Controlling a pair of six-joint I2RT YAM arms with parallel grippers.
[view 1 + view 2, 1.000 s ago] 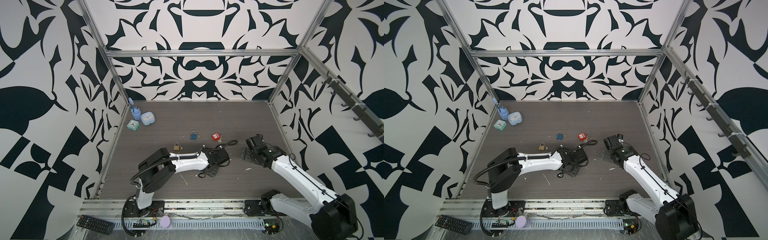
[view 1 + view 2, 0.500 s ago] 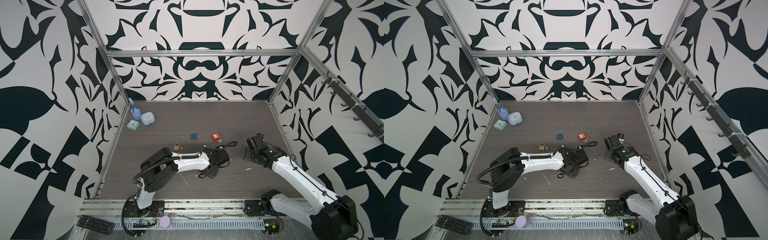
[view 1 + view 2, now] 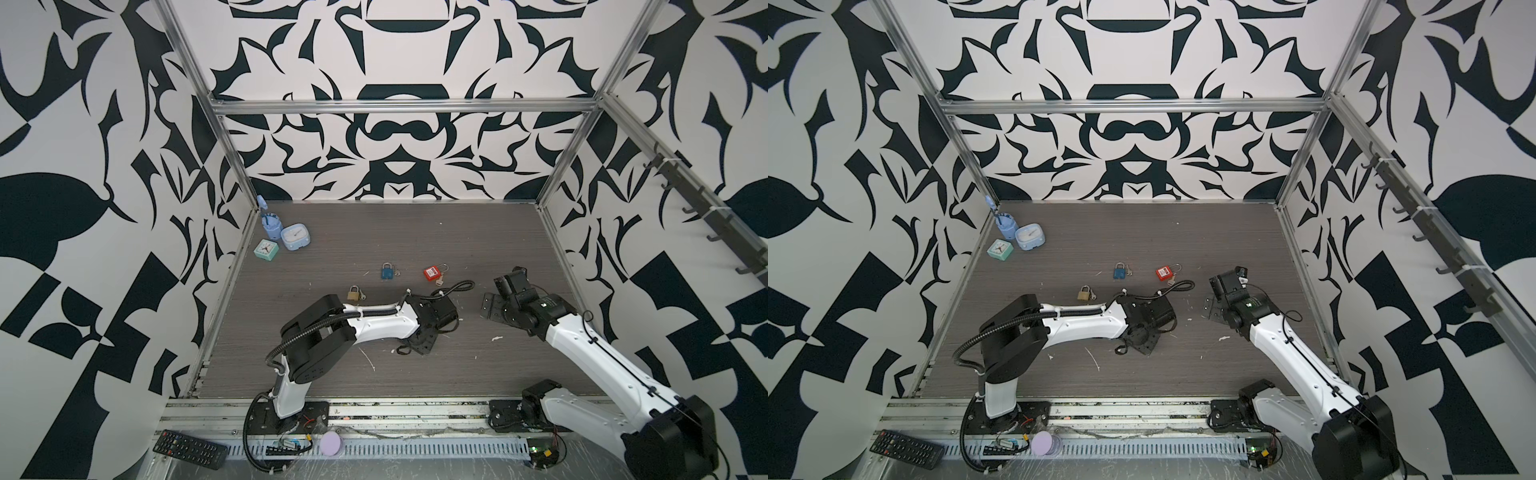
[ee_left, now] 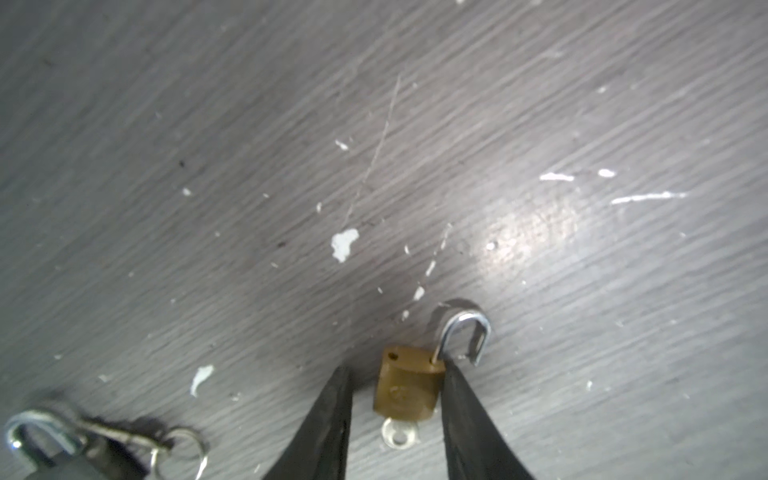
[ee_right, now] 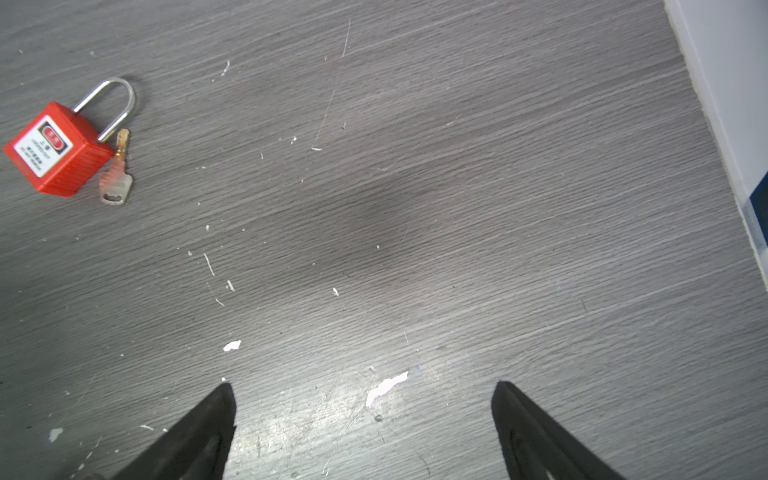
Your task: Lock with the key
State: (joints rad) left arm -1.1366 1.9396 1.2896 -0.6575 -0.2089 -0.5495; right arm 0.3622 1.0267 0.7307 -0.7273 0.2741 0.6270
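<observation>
The small brass padlock (image 4: 406,390) lies on the grey bench (image 4: 208,166) between the fingers of the left claw (image 4: 397,370). It is about midway between the bench's left and right edges and nearer the front edge than the back. Its long axis runs along the fingers. The shackle (image 4: 484,334) points away from the wrist, and the key (image 4: 399,436) sticks out of the bottom end towards it. The shackle stands open, its free leg out of the body and swung aside. One finger (image 4: 459,403) touches the lock's side and the other stands off with a gap, so this claw is not yet clamped on anything.

The right claw (image 5: 363,385) is spread wide over bare bench towards the right edge, grasping nothing. A red padlock (image 5: 58,149) lies well off to one side of it.

In the far left corner a pale blue pot (image 3: 271,227) holds an upright blue-handled tool (image 3: 262,203).
</observation>
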